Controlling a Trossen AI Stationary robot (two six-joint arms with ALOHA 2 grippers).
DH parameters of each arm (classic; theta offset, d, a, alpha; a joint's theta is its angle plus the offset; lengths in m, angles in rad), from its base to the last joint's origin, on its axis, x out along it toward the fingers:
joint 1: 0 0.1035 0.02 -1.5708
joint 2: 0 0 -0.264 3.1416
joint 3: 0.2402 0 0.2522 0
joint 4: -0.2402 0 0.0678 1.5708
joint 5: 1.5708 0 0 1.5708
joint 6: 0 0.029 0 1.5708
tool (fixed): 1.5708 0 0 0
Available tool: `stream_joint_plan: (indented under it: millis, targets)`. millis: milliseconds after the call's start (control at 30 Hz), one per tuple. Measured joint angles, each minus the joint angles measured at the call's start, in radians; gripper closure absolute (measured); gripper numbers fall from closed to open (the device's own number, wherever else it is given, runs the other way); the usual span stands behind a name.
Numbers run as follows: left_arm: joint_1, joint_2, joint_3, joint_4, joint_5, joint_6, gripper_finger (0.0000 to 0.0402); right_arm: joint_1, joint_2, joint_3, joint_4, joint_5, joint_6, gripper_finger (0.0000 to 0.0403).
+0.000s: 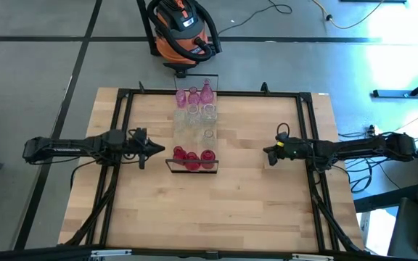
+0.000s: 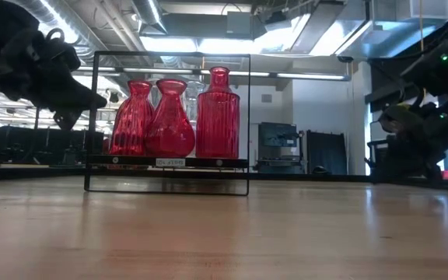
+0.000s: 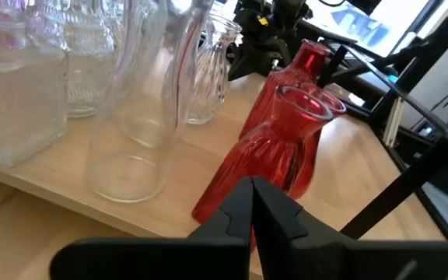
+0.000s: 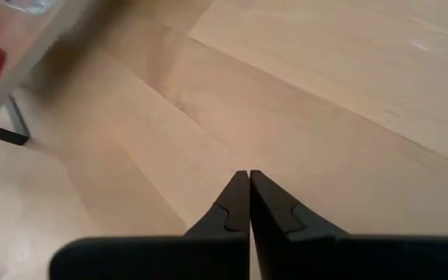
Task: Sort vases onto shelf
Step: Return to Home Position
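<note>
The shelf [image 1: 176, 134] is a narrow light-wood plank running from the table's far edge toward its middle, with a thin black frame [image 2: 169, 187] at its near end. On it stand pink vases [image 1: 194, 94] at the far end, clear vases [image 1: 194, 119] in the middle and three red vases [image 2: 169, 120] at the near end. My left gripper [image 1: 160, 151] is shut and empty, just left of the red vases [image 3: 286, 148], pointing at them. My right gripper [image 1: 267, 152] is shut and empty, right of the shelf, tilted down over bare tabletop [image 4: 302, 117].
A black metal frame [image 1: 122, 98] runs along the table's far, left and right sides. An orange and black shop vacuum [image 1: 183, 29] stands on the floor beyond the far edge. Bare wood [image 1: 209, 210] spreads across the table's near half.
</note>
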Motion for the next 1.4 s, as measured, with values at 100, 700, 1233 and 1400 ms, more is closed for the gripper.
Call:
stream_joint_plan:
  millis: [100,700,1233,1400]
  targets:
    - [0.0,0.0,0.0,0.0,0.0,0.02,0.0401,0.0,0.0,0.0,-0.004,-0.003,0.0,0.0402]
    - [0.0,0.0,0.0,0.0,-0.001,0.02,0.0402,0.0,0.0,0.0,-0.009,-0.003,-0.001,0.0402]
    - [0.0,0.0,0.0,0.0,-0.001,0.02,0.0401,0.0,0.0,0.0,-0.009,-0.003,-0.002,0.0402]
    - [0.0,0.0,0.0,0.0,-0.001,0.02,0.0401,0.0,0.0,0.0,-0.009,-0.004,-0.001,0.0402]
